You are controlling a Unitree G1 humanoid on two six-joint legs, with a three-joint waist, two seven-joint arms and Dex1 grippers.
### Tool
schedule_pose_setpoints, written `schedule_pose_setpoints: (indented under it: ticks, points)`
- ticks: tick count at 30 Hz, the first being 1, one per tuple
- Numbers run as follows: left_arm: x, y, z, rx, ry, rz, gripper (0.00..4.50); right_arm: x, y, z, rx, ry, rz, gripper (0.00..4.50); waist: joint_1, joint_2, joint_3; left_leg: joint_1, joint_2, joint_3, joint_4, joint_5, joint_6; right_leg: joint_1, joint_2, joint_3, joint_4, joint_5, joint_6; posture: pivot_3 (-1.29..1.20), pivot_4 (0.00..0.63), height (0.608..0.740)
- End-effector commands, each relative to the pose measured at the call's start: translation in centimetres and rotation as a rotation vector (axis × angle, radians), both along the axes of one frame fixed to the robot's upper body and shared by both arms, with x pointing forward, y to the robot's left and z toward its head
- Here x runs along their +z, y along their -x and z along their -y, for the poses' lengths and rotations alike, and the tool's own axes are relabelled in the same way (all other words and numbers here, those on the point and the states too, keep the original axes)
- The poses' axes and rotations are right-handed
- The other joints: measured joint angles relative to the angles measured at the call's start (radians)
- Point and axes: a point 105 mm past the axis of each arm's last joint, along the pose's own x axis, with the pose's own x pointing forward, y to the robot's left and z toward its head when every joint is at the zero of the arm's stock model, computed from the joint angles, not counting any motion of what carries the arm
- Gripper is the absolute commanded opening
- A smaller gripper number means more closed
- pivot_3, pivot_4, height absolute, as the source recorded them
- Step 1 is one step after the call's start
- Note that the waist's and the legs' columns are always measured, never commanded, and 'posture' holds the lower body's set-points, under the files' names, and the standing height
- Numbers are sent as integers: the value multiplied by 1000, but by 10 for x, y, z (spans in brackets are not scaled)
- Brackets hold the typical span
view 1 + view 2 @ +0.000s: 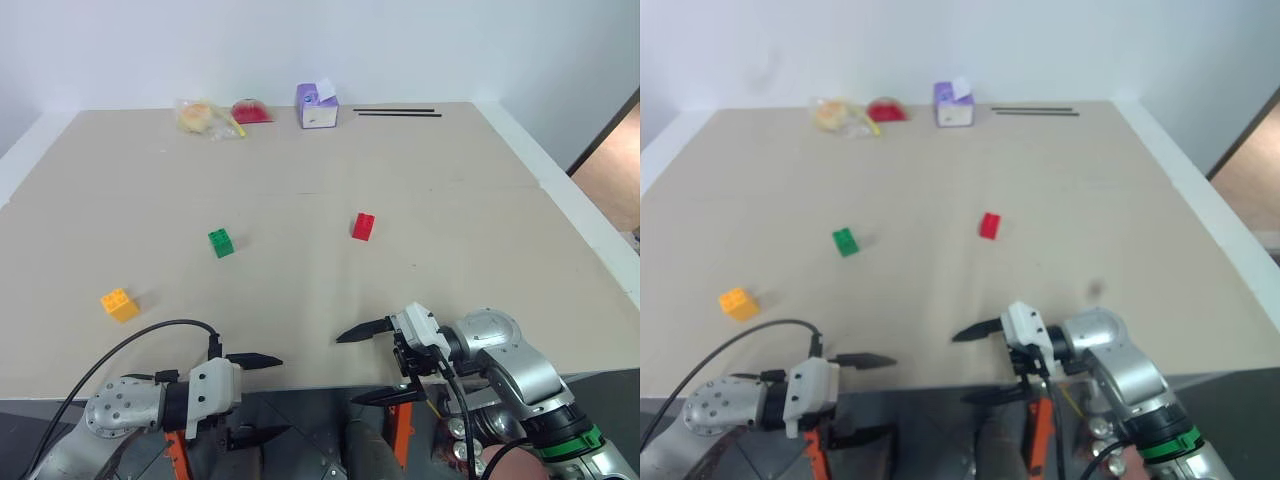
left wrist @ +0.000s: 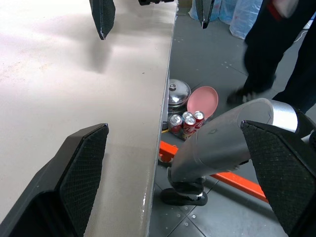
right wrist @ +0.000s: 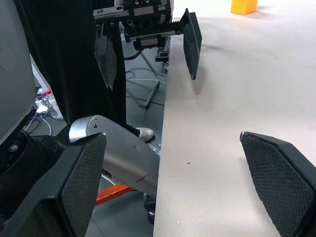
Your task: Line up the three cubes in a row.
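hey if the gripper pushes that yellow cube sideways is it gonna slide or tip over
The yellow cube will probably slide rather than tip: it looks about as wide as tall and sits flat on the table. It looks like rigid plastic, so it shouldn't deform. Being small, it is likely light and may skid or twist on that smooth tabletop if pushed off-centre.

Lab: bare test table [image 1: 420,190]

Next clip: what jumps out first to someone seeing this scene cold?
Three bright cubes lie scattered on the tan table: the yellow-orange cube near the left front, the green cube mid-table, the red cube to its right. At the near edge the left gripper and right gripper face each other, open and empty.
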Motion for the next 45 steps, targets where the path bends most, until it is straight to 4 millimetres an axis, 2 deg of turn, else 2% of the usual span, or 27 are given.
schedule_pose_setpoints:
  ticks: [1, 24, 26, 28, 30, 34, 39, 42, 45]
  points:
    - [5, 2, 2, -20, 7, 43, 4446, 6, 0, 1, 18, -1, 35, 4500, 0, 0, 0, 0, 0, 0, 0, 0, 0, 0, 0, 0, 0, 0, 0, 0, 150, 740]
    - [11, 0, 5, -4, 41, 51, 4446, 5, 0, 4, 12, -12, 8, 4500, 0, 0, 0, 0, 0, 1, 0, 0, 0, 0, 0, 1, 0, 0, 0, 0, 150, 740]
    - [25, -17, 3, 76, 106, 56, 4446, 15, -14, 3, -51, -45, -8, 4500, 0, 0, 0, 0, 0, 1, 0, 0, 0, 0, 0, 1, 0, 0, 0, 0, 150, 740]
    - [52, -47, 4, 184, 209, 90, 4446, 30, -43, 1, -151, -65, -3, 4500, 0, 0, 1, 0, 0, 1, 1, 0, 0, 0, 0, 1, 0, 0, 0, 0, 150, 740]
    - [73, -67, 7, 256, 291, 114, 4446, 44, -70, 0, -241, -84, 13, 4500, 0, -1, 1, -1, 0, 1, 5, 2, 3, 1, 0, 0, 1, 1, 0, 0, 150, 740]
    - [98, -93, 9, 354, 382, 152, 4446, 71, -120, 7, -392, -104, 71, 4500, -2, -2, 1, 1, 0, 2, 11, 4, 5, 6, 0, 1, 1, 1, 0, 0, 150, 740]
    - [107, -104, 11, 396, 429, 155, 4446, 95, -163, 23, -519, -85, 123, 4500, -1, -2, 2, -1, -1, 2, 9, 3, 5, 7, 0, 1, 1, 5, 4, 0, 150, 740]
    - [109, -104, 12, 383, 439, 147, 4446, 103, -179, 33, -566, -62, 149, 4500, -1, -2, 2, -1, -1, 3, 4, 3, 5, 7, 0, 1, 1, 3, 7, 0, 150, 740]
    - [109, -99, 12, 343, 431, 133, 4446, 103, -188, 40, -590, -12, 163, 4500, -2, -2, 2, -1, -1, 4, 0, 3, 6, 6, 0, 0, 1, 2, 8, 0, 150, 740]
